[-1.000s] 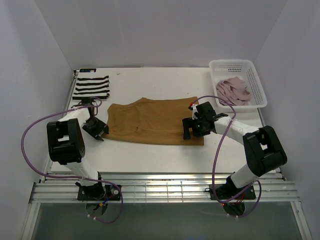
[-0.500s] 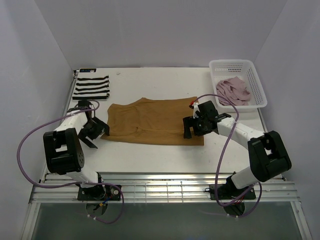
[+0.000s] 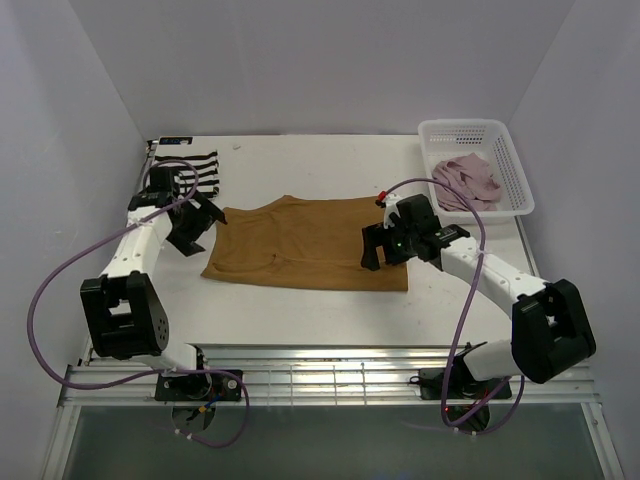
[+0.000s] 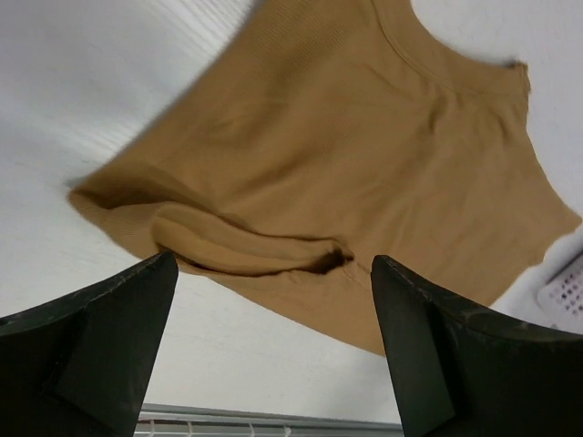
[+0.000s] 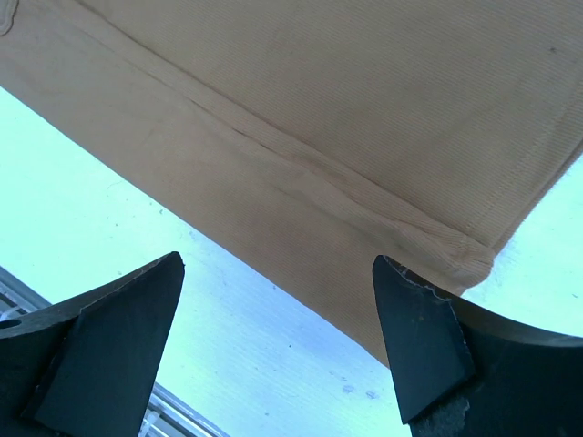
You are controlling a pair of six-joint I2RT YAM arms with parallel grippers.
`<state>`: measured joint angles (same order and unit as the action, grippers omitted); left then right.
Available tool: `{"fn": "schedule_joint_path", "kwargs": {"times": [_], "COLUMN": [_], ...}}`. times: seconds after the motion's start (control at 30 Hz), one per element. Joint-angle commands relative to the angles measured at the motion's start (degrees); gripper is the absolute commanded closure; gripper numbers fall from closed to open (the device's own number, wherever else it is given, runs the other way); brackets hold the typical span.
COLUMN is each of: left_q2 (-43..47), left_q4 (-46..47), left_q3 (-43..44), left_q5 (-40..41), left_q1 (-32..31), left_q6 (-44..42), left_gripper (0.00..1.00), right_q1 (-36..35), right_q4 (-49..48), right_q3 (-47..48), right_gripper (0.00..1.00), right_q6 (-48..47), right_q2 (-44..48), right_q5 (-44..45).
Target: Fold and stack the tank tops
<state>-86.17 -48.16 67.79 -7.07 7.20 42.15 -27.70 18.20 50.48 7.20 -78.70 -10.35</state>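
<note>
Jaws spread and empty, the left gripper (image 3: 190, 226) and right gripper (image 3: 376, 249) hover over opposite ends of the tan-brown top (image 3: 300, 240) lying mid-way on the white table (image 3: 300, 160), striped top (image 3: 205, 175) at its far-left corner, pink top (image 3: 465, 178) in the far-right basket (image 3: 470, 126), pale walls (image 3: 320, 60) around.

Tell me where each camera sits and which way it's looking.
Top external: above, behind the arms, facing down at the table; left hand and right hand show.
Left wrist: on left arm, facing down at the tan tank top's rumpled corner; own fingers show.
Right wrist: on right arm, facing down at its seamed edge; own fingers show.
Shared: all see that top.
</note>
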Motion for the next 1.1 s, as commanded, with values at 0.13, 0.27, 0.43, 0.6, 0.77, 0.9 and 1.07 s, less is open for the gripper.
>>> {"fn": "schedule_joint_path", "kwargs": {"times": [0.13, 0.27, 0.43, 0.6, 0.77, 0.9, 1.07], "left_q2": [-6.37, -8.92, -9.02, -6.04, 1.52, 7.76, 12.6], "left_q4": [10.09, 12.65, 14.67, 14.68, 10.91, 4.85, 1.05], "left_q3": [-2.66, -6.35, -13.11, -22.07, -28.23, -29.03, -23.07], "left_q5": [-6.72, -6.55, -5.15, -5.32, -3.3, -1.72, -1.01], "left_q1": [-10.27, -10.98, -11.07, -11.07, -10.98, -11.07, -10.98], "left_q6": [1.7, 2.5, 2.32, 2.41, 3.38, 3.64, 2.24], "left_gripper": [0.02, 0.02, 0.02, 0.02, 0.02, 0.02, 0.02], "right_q1": [-1.21, -1.39, -1.56, -2.53, -4.55, -5.6, -5.96], "right_q4": [-4.22, -5.27, -7.47, -6.95, -5.81, -2.92, 1.04], "right_q3": [0.5, -1.34, -6.17, -12.67, -17.78, -19.54, -14.46], "right_gripper": [0.1, 0.1, 0.1, 0.1, 0.1, 0.1, 0.1], "right_q6": [2.02, 2.9, 4.75, 6.07, 9.05, 10.9, 9.5], "right_q2": [-4.79, -7.61, -8.14, -5.42, 0.99, 6.18, 11.46], "right_q5": [-1.78, -1.34, -1.95, -3.01, -2.57, -3.01, -2.22]}}
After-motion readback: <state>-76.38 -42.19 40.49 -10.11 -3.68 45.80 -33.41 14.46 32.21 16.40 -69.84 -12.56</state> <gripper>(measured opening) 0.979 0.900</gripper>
